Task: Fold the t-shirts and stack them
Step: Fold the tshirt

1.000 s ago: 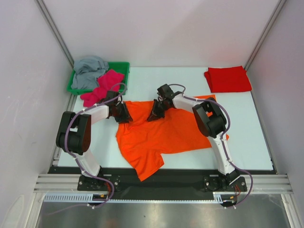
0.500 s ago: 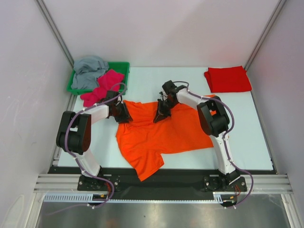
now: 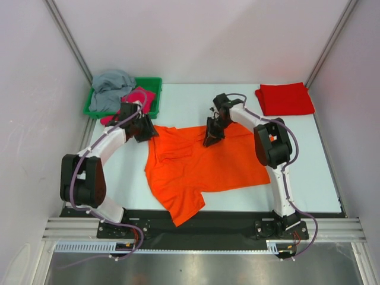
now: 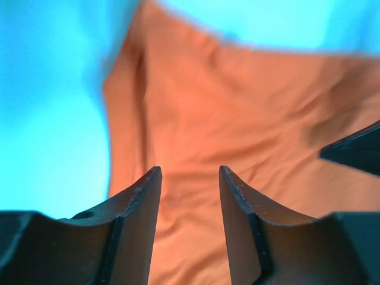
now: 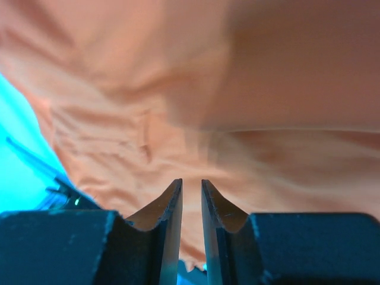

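Top external: orange t-shirt point(image 3: 202, 163) on pale table point(image 3: 184, 104)

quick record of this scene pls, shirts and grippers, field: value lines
orange t-shirt: spread unfolded on table
red t-shirt: folded, far right corner
grey t-shirt: heaped in green tray
pink t-shirt: at tray's near side, partly hidden
left gripper: open over orange t-shirt, empty
right gripper: jaws barely apart at orange cloth, grip unclear

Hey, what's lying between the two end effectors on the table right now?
Only orange cloth: the upper part of the orange t-shirt spans the stretch from the left end effector to the right end effector. The top external view shows this.
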You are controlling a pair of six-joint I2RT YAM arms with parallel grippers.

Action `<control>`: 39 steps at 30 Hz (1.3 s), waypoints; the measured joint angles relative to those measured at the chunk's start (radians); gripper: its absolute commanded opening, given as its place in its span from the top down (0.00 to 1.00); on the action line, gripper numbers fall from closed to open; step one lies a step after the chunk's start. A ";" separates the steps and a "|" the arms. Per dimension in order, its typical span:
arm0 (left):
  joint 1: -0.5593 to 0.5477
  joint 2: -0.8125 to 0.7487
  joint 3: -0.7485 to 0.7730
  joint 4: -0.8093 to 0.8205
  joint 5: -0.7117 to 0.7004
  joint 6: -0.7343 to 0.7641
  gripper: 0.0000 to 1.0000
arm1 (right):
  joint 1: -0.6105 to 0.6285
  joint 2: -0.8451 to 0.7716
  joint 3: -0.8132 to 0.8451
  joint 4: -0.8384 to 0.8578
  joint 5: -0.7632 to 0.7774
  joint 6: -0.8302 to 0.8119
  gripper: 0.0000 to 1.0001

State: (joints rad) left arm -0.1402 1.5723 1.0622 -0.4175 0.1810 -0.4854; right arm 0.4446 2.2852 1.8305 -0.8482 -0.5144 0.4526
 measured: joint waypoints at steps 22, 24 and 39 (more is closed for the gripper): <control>0.001 0.367 0.182 0.140 -0.089 -0.179 0.72 | -0.156 0.050 0.187 0.060 0.142 -0.012 0.81; 0.002 0.368 0.176 0.129 -0.106 -0.188 0.71 | -0.177 0.081 0.182 0.072 0.149 -0.008 0.81; 0.024 0.274 0.147 0.058 -0.213 -0.201 0.52 | -0.249 0.148 0.295 -0.052 0.214 -0.065 0.63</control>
State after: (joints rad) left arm -0.1158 1.8465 1.2091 -0.3595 -0.0322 -0.6868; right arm 0.1959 2.4336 2.1254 -0.9005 -0.3004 0.3878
